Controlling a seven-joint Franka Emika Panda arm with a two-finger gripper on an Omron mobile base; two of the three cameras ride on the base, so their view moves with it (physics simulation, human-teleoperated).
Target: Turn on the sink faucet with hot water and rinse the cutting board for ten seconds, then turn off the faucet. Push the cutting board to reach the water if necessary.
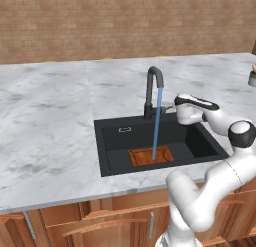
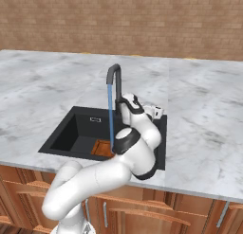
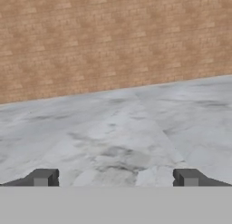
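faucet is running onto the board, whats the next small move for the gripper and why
Probably hold position by the sink faucet: the water already lands on the cutting board in the sink, so no push seems needed. The open gripper faces the marble counter, near the tap's base, ready to shut it off later.

A grey-white marble counter (image 1: 50, 116) (wooden cabinets (image 1: 100, 221) below) meets a brick wall (image 1: 125, 21).

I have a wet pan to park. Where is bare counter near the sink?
Bare marble counter stretches left of the sink and behind the sink faucet to the brick wall. The basin's right side is crowded by the arm; the cutting board lies under the water.
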